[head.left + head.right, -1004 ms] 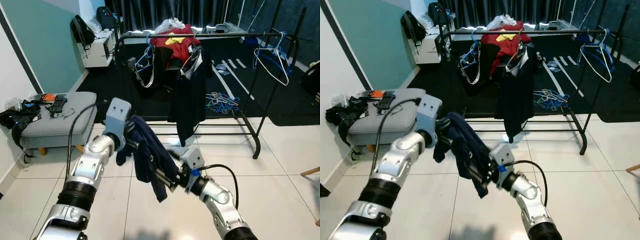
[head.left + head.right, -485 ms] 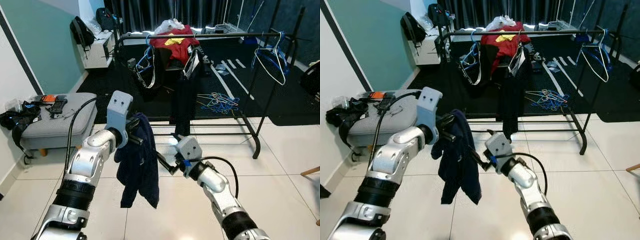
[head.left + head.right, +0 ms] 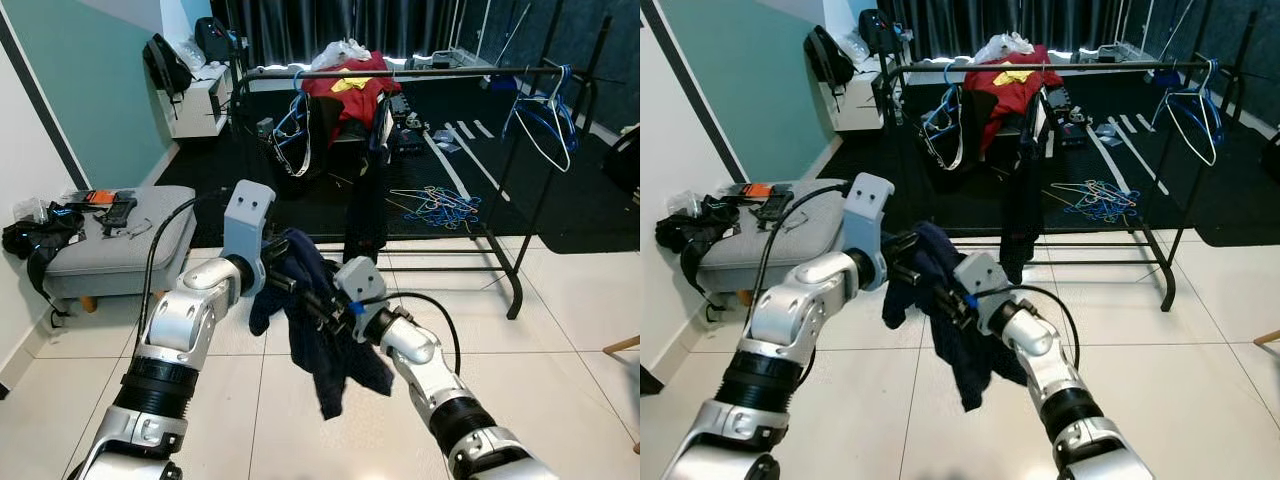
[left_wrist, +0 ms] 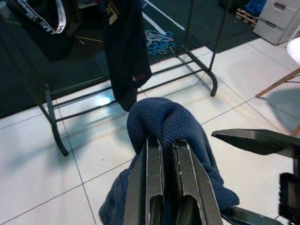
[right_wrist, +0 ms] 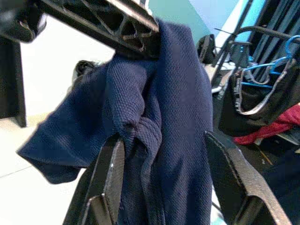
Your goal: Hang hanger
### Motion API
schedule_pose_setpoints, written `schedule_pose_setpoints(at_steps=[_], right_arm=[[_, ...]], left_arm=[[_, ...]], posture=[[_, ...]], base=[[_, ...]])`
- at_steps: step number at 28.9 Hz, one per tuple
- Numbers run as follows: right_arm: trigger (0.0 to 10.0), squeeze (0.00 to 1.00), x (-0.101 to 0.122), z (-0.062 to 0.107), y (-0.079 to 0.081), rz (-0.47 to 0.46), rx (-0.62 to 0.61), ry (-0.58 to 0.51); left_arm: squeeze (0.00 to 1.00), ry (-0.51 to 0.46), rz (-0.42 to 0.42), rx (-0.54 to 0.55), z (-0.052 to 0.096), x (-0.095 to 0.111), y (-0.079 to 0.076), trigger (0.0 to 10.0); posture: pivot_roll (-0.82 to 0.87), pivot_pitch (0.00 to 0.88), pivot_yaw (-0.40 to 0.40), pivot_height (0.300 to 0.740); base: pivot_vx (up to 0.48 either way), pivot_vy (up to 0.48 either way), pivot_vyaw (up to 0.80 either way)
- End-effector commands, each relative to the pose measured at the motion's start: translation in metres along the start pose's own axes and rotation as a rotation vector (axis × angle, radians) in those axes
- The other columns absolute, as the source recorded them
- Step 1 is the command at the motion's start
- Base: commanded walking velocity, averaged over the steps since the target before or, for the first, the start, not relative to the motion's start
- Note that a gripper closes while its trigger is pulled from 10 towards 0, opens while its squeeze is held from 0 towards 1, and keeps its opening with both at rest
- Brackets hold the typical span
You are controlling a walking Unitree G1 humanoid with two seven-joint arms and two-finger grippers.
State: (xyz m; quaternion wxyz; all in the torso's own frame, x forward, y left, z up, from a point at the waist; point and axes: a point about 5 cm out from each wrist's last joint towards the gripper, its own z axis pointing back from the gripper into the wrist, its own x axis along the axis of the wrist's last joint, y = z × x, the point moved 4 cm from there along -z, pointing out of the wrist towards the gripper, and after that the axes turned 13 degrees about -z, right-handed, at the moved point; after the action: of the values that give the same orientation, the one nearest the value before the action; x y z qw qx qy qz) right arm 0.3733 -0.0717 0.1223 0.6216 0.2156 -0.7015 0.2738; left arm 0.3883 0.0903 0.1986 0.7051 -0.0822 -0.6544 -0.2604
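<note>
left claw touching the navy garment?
Touching. Left wrist view: left claw fingers are shut on a fold of the navy garment.

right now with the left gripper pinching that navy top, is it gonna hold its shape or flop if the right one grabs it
Probably flop: the navy top drapes in loose folds below the left gripper, so it looks limp. Its knit weave looks grippy rather than slippery. The right gripper is open around hanging cloth, so a pinch may bunch it.

left end effector (image 3: pixel 283 277): raised, fingers pinched together | right end effector (image 3: pixel 318 302): raised, fingers spread
</note>
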Motion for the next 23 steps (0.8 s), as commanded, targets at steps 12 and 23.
schedule_pose_setpoints(at_steps=[12, 23], right_arm=[[10.0, 0.00, -0.008, 0.001, 0.010, -0.020, 0.066, 0.022], [10.0, 0.00, -0.007, -0.009, 0.046, -0.047, 0.241, 0.007]], left_arm=[[0.00, -0.078, -0.070, 0.009, 0.004, 0.030, 0.006, 10.0], [0.00, -0.066, -0.074, -0.006, -0.001, 0.032, 0.001, 10.0]], posture=[[0.04, 0.000, 0.054, 0.740], [0.04, 0.000, 0.068, 0.740]], base=[[0.000, 0.000, 0.00], [0.000, 0.000, 0.00]])
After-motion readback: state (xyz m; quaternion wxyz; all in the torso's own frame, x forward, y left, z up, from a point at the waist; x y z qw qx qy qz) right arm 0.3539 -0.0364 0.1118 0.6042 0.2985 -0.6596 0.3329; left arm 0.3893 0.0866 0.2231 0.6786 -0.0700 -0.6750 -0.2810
